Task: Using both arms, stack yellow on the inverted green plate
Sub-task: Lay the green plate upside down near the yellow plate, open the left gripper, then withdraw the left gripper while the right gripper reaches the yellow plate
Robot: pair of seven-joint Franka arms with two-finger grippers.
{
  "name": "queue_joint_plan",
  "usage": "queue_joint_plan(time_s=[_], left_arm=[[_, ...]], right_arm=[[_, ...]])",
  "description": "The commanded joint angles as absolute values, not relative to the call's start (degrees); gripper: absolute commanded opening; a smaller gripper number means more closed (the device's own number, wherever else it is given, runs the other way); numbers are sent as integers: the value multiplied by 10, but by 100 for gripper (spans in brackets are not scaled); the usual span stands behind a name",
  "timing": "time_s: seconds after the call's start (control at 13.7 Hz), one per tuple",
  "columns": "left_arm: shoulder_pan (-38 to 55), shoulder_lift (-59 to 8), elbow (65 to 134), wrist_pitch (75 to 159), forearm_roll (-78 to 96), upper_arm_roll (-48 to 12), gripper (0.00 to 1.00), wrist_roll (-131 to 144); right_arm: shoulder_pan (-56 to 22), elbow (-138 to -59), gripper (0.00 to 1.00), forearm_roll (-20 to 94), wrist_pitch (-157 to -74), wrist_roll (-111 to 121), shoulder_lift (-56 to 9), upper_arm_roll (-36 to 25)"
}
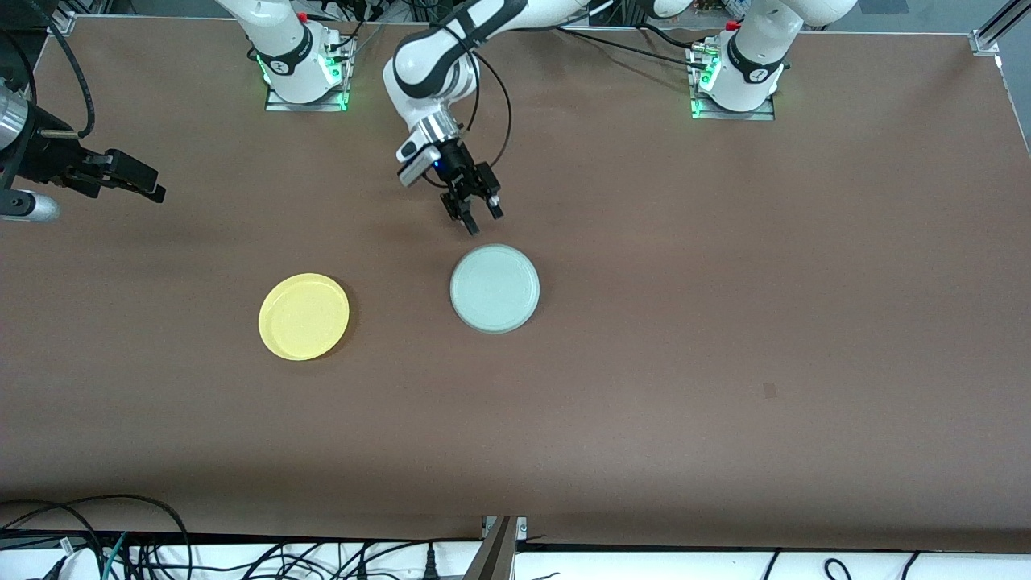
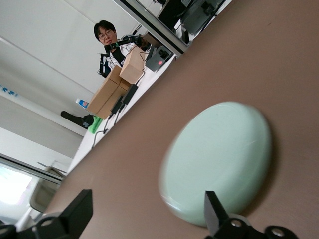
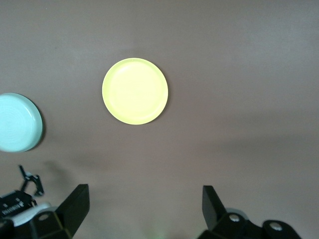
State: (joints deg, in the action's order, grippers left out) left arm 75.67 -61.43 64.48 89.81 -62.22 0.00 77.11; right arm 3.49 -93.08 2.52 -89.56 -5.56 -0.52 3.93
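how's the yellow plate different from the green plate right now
The yellow plate lies rim up, hollow showing; the green plate lies upside down, ringed base up. Yellow sits toward the right arm's end of the table, green mid-table just below the open left gripper. Both are round, shallow, alike in size, and flat on the table.

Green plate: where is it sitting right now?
The green plate lies upside down mid-table, beside the yellow plate toward the left arm's end, just below the open left gripper in the front view.
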Motion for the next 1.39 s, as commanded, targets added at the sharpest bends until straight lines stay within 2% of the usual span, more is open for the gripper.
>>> queue_joint_plan(time_s=[0.0, 0.15, 0.37, 0.51, 0.58, 0.88, 1.02, 1.17, 1.32], left_arm=[[760, -610, 641, 934, -572, -4, 100, 841], [737, -606, 635, 992, -542, -4, 100, 861], [640, -567, 633, 1078, -392, -8, 100, 846], [579, -556, 612, 1105, -302, -9, 100, 819], [554, -555, 592, 1102, -261, -9, 100, 789], [440, -500, 587, 1099, -71, -8, 100, 729], [390, -476, 587, 1081, -29, -8, 100, 696], [348, -455, 587, 1044, -14, -11, 100, 693], [327, -422, 588, 1012, -4, -6, 100, 661]], right_arm=[[38, -923, 100, 27, -885, -53, -5, 40], [38, -923, 100, 27, -885, -53, -5, 40], [38, -922, 100, 26, -886, -54, -5, 40], [40, -921, 100, 26, -886, -60, -6, 40], [41, -922, 100, 25, -886, -62, -6, 40], [50, -925, 100, 25, -886, -62, -36, 25], [53, -929, 100, 25, -888, -63, -80, 18], [53, -931, 100, 27, -929, -64, -134, 18], [54, -967, 100, 31, -1006, -66, -162, 18]])
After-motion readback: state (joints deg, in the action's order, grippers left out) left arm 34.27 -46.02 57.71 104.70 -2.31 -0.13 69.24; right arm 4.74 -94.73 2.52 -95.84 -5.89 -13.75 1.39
